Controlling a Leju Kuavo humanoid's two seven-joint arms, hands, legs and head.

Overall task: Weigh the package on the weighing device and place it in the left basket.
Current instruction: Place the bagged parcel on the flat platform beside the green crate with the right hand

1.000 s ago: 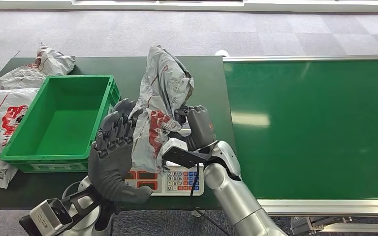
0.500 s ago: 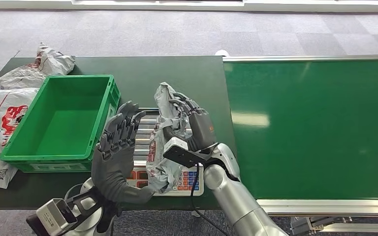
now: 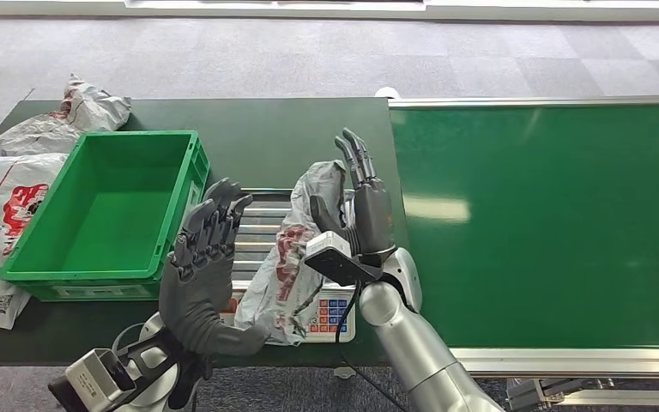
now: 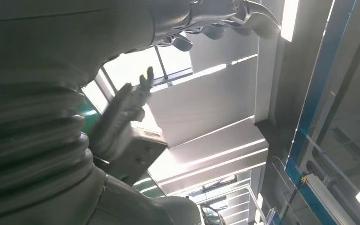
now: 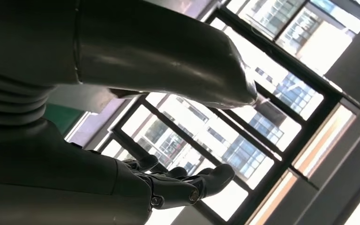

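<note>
Head view. The grey courier package [image 3: 296,249] lies on my weighing scale [image 3: 326,313] at the front edge of the dark green bench [image 3: 257,120]. Its long axis runs from the scale's keypad at the bench's front edge up and away toward the conveyor side; the far end is crumpled and raised, the near end droops over the keypad. My right hand [image 3: 362,206] stands upright just beside the package's far end, fingers straight and apart, gripping nothing. My left hand [image 3: 202,257] is raised on the package's other side, palm toward it, fingers spread, also empty. The green basket [image 3: 150,257] sits toward the bench's left end, nothing inside. More grey parcels [image 3: 9,189] lie at the far left corner and left edge. The green conveyor belt [image 3: 558,223] abuts the bench's right edge.

Left wrist view. My right hand [image 4: 122,117] shows against ceiling panels, fingers extended.

Right wrist view. My right hand [image 5: 178,180] shows against windows, fingers loosely apart.
</note>
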